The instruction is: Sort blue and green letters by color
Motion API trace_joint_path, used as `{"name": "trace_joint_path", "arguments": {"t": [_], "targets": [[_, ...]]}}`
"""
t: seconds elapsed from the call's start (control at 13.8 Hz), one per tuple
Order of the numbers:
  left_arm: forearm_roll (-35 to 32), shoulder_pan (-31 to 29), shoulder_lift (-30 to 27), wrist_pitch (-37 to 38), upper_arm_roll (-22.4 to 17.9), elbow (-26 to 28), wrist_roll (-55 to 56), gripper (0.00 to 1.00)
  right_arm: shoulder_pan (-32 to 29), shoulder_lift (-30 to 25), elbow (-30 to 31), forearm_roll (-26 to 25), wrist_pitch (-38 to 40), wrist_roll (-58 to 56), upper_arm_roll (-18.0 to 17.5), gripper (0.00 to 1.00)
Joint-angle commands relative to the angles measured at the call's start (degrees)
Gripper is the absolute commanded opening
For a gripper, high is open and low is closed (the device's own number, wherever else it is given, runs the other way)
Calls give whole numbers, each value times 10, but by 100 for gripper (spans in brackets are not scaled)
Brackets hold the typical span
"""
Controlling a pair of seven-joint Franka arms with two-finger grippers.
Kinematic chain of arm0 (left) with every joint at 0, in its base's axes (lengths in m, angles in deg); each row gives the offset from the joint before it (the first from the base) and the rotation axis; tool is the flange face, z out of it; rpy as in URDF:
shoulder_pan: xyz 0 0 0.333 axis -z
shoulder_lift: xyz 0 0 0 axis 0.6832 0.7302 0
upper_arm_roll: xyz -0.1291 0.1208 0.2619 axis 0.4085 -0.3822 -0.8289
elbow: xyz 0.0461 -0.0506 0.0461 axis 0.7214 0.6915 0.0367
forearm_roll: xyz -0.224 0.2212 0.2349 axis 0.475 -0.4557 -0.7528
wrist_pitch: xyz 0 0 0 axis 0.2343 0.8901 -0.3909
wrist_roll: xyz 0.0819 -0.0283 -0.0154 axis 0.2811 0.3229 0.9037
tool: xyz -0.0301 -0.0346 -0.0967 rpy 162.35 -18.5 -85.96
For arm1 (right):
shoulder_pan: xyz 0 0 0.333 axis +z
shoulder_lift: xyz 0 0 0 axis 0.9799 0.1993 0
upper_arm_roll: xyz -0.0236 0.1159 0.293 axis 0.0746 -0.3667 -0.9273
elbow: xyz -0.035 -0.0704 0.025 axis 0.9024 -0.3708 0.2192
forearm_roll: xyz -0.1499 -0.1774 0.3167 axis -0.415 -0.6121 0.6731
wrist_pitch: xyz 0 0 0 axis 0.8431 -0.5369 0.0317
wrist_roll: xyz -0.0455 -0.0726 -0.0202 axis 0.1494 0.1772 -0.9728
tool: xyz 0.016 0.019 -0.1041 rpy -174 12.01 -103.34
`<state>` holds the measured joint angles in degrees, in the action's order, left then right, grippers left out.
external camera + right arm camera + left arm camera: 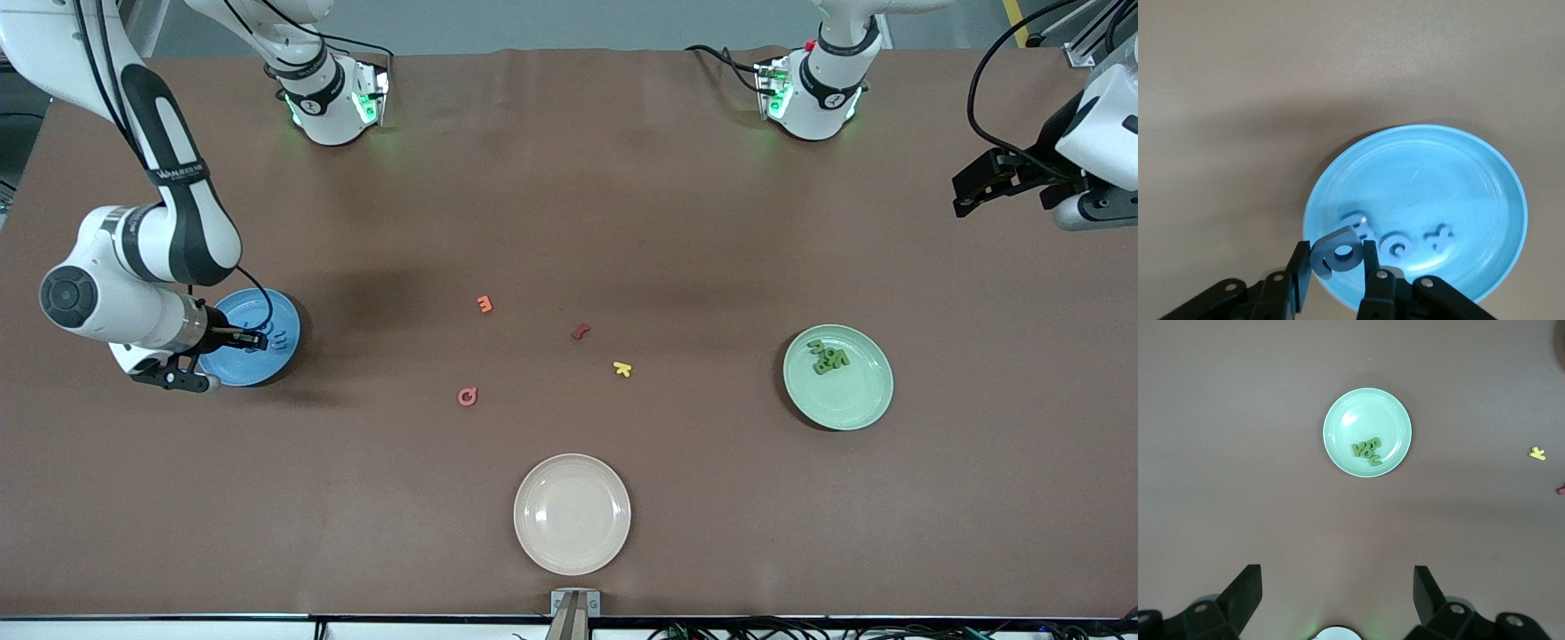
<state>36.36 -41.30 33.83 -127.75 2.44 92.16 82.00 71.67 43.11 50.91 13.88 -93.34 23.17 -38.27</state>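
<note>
While my left gripper point(1335, 600) waits open over the table's left-arm end, my right gripper point(1335, 267) pinches the last blue letter point(1336, 258) above the blue plate point(1485, 193) rim; green letters point(829, 357) fill the green plate point(867, 404).

A wide table point(569, 204) covered in a matte brown sheet filled nearly the whole front view, lit evenly from above with soft shadows. Along its upper edge ran a strip of pale grey floor point(533, 27). Along its lower edge lay a white rail point(160, 628) and black cables point(800, 629).
</note>
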Motion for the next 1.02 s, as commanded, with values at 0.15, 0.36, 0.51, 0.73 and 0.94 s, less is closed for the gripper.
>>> {"name": "trace_joint_path", "arguments": {"t": [0.15,0.36,0.51,0.73,0.94], "targets": [[6,-1,-9,5,5,6,-9,100,-37,25,3,-41,-36,-41,-11,12],[6,-1,-5,0,5,6,-9,100,-45,51,0,-43,-67,-50,-11,13],[6,-3,-3,-5,5,6,-9,100,-50,56,0,-45,-77,-50,-11,14],[4,0,11,-18,5,6,-3,100,-52,64,0,-45,-83,-50,-11,20],[2,-2,11,-24,5,4,-3,100,-52,61,0,-44,-81,-48,-11,87]]}}
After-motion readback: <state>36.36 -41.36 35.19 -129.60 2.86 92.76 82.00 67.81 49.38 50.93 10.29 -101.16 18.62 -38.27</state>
